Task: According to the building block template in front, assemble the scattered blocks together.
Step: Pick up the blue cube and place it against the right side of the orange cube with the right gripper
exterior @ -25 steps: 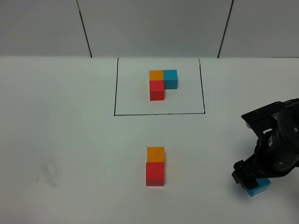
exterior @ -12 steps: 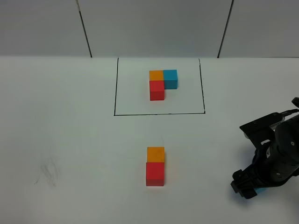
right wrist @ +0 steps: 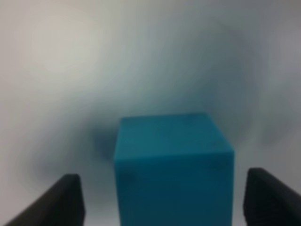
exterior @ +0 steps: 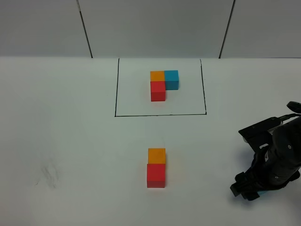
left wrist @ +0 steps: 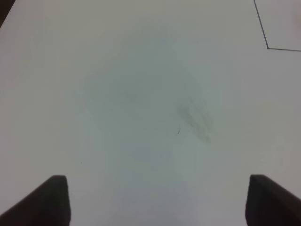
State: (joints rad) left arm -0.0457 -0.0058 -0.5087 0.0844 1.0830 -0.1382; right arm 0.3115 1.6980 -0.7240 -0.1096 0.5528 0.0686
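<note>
1. Exterior high view.
   - The white table (exterior: 70, 141) runs to a grey panelled wall at the back.
   - The building block template (exterior: 160, 84) sits at back centre, an L of orange, blue and red cubes inside a black-lined frame with bare margin all round.
   - Two of the scattered blocks lie front centre: the orange cube (exterior: 156, 156) touches the far face of the red cube (exterior: 156, 175).
   - There is wide bare table to their left, marked only by a faint smudge (exterior: 49, 174).
   - The right gripper (exterior: 245, 190) is low at the front right, well apart from that pair and near the table's front edge. Its body hides all but a sliver of the blue cube under it.

2. Left wrist view.
   - The left gripper (left wrist: 159, 202) has its fingers spread wide, with only bare table between them.
   - The smudge (left wrist: 195, 120) lies ahead, and a corner of the template's frame line (left wrist: 268, 47) is further off.

3. Right wrist view (blurred).
   - The blue cube (right wrist: 174, 141) sits between the spread fingers of the right gripper (right wrist: 164, 202).
   - A gap shows on each side, narrower on one, and no contact is visible.
</note>
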